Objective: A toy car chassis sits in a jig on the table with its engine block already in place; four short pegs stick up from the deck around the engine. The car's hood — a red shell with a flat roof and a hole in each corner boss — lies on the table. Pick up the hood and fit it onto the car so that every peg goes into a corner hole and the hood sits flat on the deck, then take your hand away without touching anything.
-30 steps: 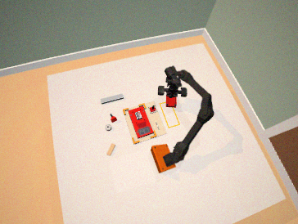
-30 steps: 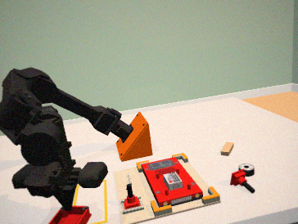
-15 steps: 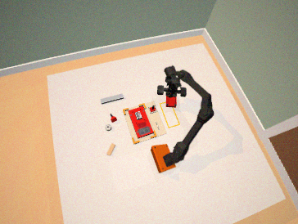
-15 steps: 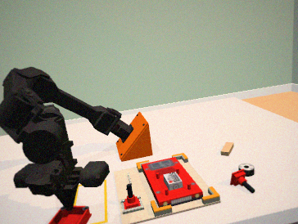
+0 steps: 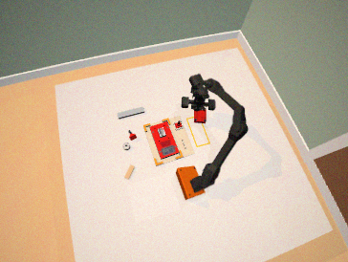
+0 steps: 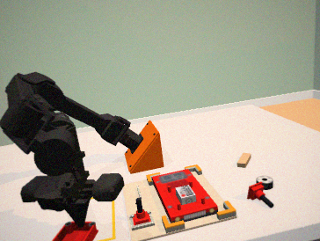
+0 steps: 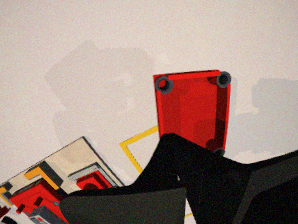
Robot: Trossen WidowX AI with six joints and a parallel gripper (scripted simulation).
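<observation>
The red hood [image 5: 200, 117] [image 6: 79, 232] [image 7: 192, 107] lies on the table with its hollow side up; corner bosses show in the wrist view. My gripper [image 5: 199, 109] [image 6: 82, 223] [image 7: 168, 139] is shut and empty, its tips pointing down over one end of the hood; whether they touch it I cannot tell. The fingers hide part of that end in the wrist view. The red chassis [image 5: 164, 143] [image 6: 163, 193] sits in the jig [image 5: 189, 151] [image 7: 80, 154], with the grey engine block [image 5: 162, 132] [image 6: 185, 193] on its deck. Pegs stand around the engine.
A yellow outline [image 5: 204, 144] [image 6: 114, 220] [image 7: 139, 136] lies between hood and jig. A red-based black post [image 5: 178, 125] [image 6: 141, 216] stands on the jig board. A grey bar [image 5: 131, 113], red part [image 5: 132, 136] [image 6: 256, 191], ring [image 5: 126, 146] and wooden block [image 5: 129, 172] [image 6: 244, 160] lie beyond.
</observation>
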